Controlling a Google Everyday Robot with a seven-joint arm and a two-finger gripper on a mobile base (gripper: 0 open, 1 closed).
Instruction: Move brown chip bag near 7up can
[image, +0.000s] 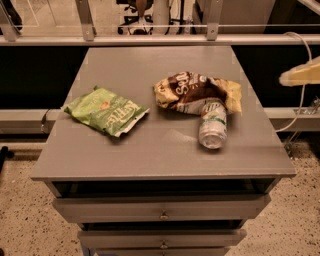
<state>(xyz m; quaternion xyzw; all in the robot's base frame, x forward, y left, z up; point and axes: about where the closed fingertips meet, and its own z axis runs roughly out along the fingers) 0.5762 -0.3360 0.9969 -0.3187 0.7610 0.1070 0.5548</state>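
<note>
The brown chip bag (192, 91) lies crumpled on the right half of the grey table (150, 155). The 7up can (212, 126) lies on its side just in front of the bag, its top end touching the bag's lower edge and its other end facing the table's front. My gripper (299, 75) is at the far right edge of the view, beyond the table's right side and raised above the tabletop. It is well apart from the bag and the can and holds nothing.
A green chip bag (106, 111) lies flat on the left half of the table. Drawers (162, 209) sit under the tabletop. A metal rail (150, 39) runs behind the table. A white cable (302, 90) hangs at the right, next to the gripper.
</note>
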